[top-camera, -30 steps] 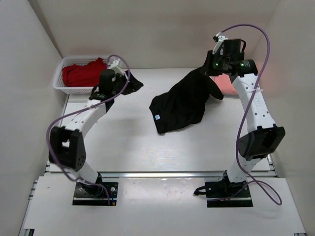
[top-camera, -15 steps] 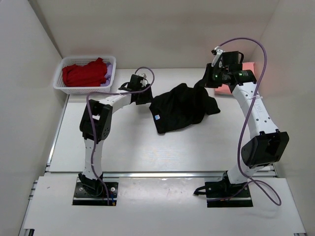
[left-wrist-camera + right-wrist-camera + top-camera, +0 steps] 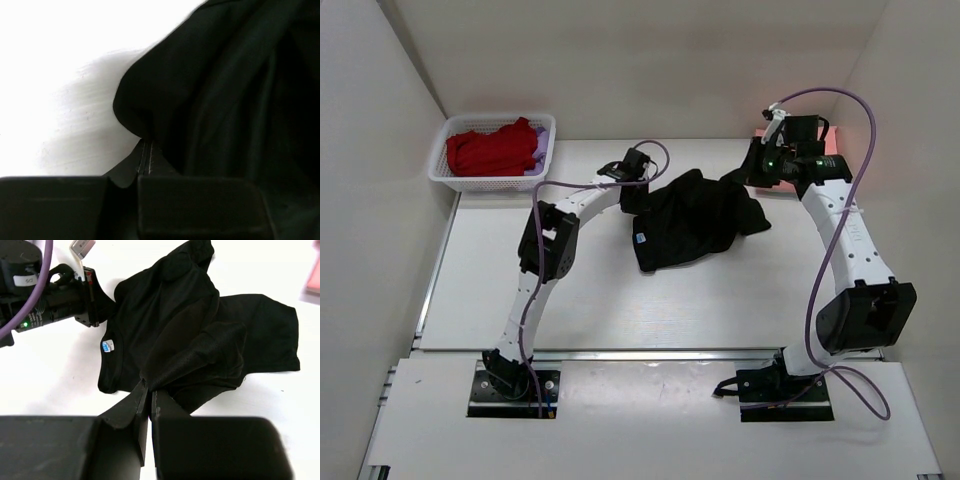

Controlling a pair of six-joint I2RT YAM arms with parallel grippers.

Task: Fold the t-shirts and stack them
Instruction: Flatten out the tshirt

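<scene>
From above, the black t-shirt (image 3: 690,222) is seen bunched on the worktop (image 3: 570,290). It is pinched at 9 o'clock by the left tool (image 3: 632,192) and at 2 o'clock by the right tool (image 3: 752,172). In each wrist view fabric is clamped, so the pinches should be drawn apart evenly.

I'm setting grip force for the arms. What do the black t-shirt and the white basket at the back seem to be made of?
Black t-shirt: soft knit fabric, probably cotton or a blend. It is mostly matte with a faint sheen on raised folds, and it drapes and creases loosely.
Basket: looks like rigid white plastic, going by the moulded lattice walls, even rim and held shape.
</scene>
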